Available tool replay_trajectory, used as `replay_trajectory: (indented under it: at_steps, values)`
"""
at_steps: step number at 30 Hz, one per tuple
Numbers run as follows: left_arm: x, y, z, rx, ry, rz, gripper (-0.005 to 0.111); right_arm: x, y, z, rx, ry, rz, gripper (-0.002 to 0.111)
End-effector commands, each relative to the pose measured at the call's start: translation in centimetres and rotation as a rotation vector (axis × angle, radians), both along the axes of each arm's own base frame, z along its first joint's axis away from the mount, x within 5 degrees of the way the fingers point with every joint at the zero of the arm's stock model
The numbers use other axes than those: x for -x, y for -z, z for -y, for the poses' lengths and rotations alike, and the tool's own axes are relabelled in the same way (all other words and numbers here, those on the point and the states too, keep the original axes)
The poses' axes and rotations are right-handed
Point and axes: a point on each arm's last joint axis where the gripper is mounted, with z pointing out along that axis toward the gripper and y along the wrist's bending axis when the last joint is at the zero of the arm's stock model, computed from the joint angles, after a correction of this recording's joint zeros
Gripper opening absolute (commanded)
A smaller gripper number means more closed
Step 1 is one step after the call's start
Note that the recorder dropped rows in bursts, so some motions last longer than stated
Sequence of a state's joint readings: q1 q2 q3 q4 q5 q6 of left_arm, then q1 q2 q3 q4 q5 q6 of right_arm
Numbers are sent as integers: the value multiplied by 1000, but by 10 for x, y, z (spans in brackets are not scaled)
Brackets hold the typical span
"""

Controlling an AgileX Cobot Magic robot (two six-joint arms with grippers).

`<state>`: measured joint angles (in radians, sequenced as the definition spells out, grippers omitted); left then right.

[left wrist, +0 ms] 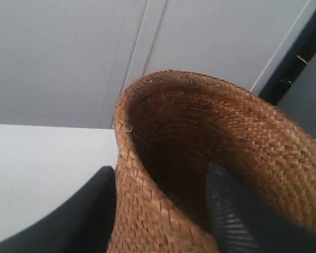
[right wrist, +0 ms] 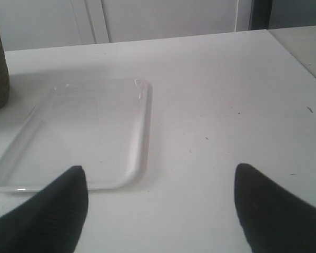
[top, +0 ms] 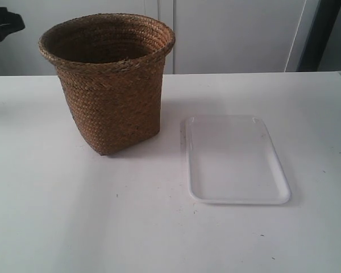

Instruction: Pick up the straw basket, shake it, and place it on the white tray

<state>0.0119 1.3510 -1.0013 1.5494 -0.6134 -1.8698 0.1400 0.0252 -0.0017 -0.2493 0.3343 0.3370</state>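
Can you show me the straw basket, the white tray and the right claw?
straw basket [top: 111, 108], exterior view, woven side wall.
white tray [top: 238, 200], exterior view, front rim.
right claw [right wrist: 159, 167], right wrist view, midway between fingertips.

- Exterior view: bright, even, diffuse light; the white table [top: 102, 227] is nearly washed out.
- The straw basket [top: 111, 85] casts only a faint, soft shadow toward the frame's right.
- The white tray [top: 237, 199] shows a pale sheen.
- Right wrist view: the right gripper [right wrist: 159, 169] looks dark and soft-edged.
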Motion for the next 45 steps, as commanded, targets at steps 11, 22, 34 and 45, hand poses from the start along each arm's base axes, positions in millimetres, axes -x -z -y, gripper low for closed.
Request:
replay_trajectory:
  at_steps: [11, 22, 34, 45]
  values:
    - [-87, 3, 14, 82, -93, -67, 71, 0, 0, 1, 13, 7, 0, 72]
    - [-115, 58, 30, 108, 76, -212, 61, 0, 0, 1, 13, 7, 0, 72]
    - [-109, 57, 41, 85, 230, -185, 0, 0, 1, 1, 11, 7, 0, 72]
    - [-106, 56, 44, 17, 302, -134, 0, -3, -14, -2, 167, -50, 173, 72]
